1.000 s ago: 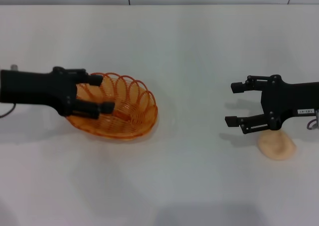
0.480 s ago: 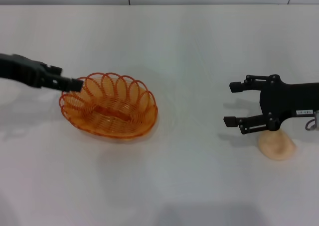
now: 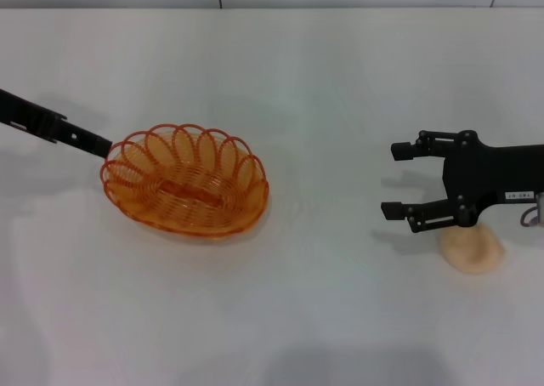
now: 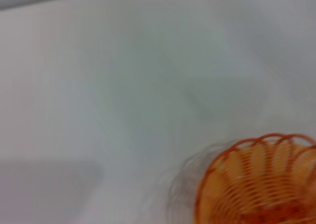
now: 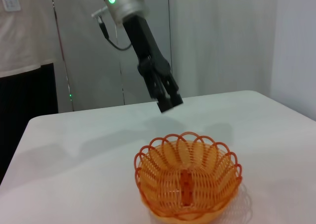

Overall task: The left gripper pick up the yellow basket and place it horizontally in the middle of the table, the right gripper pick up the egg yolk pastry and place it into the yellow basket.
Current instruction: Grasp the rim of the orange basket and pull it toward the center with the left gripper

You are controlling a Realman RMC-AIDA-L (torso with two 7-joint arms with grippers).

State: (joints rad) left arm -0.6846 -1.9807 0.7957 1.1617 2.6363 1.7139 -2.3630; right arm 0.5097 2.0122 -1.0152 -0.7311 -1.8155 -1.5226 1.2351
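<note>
The egg yolk pastry (image 3: 473,249) is lying on the counter (image 3: 323,88), well right of the yellow basket (image 3: 185,180), which is sitting upright holding nothing. The right pincer (image 3: 399,178) is hovering spread wide just above the pastry. Beyond the basket's left rim, the left pincer (image 5: 169,101) is hanging raised with fingers apart, gripping nothing.

Yellow basket (image 3: 185,180) on table (image 3: 323,88), left of frame centre. Left gripper (image 3: 95,143) at basket's upper-left rim, raised above it. Right gripper (image 3: 399,179) at right edge. Egg yolk pastry (image 3: 473,250) on table, just below right gripper.
</note>
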